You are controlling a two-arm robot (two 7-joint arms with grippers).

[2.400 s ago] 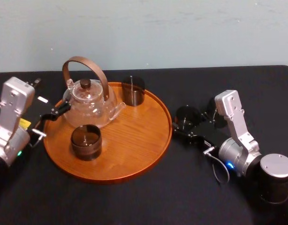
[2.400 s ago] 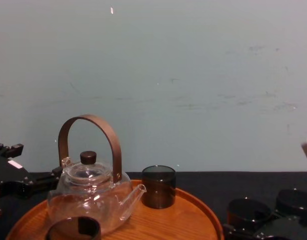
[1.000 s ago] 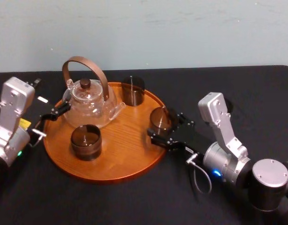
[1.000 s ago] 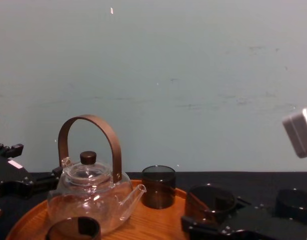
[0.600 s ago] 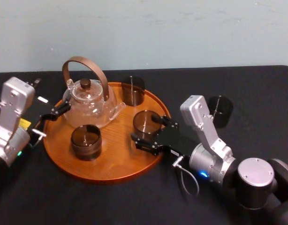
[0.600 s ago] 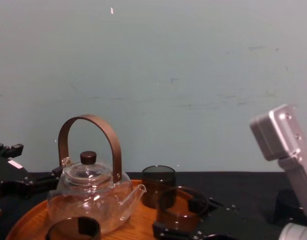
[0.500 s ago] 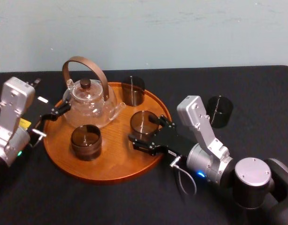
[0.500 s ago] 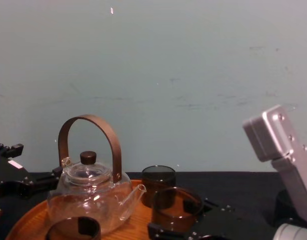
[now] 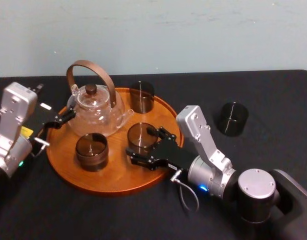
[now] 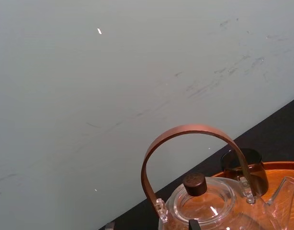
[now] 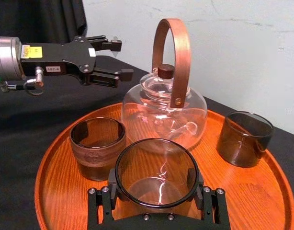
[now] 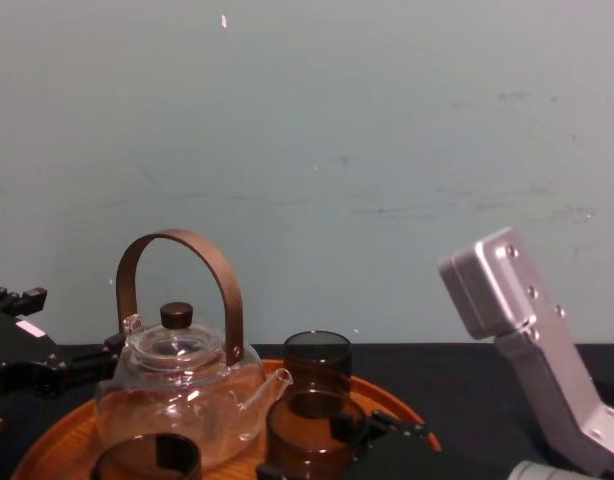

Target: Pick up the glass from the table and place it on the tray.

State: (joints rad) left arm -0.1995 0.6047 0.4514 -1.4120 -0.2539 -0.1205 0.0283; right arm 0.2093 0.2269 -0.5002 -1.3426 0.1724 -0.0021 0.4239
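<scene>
Black table below, pale wall behind. At far left, left gripper parked beside the tray, fingers apart, holding nothing. Then teapot and squat cup on that tray. Further right, glass clamped in the right gripper, low over bare wood; contact impossible to judge. Lower straight, steer clear of spout and cup, open only once seated flat.

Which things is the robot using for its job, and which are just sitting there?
Job: held glass in the right gripper; tray; table.
Just there: teapot; front tray glass; back tray glass; table glass; left gripper, parked.
</scene>
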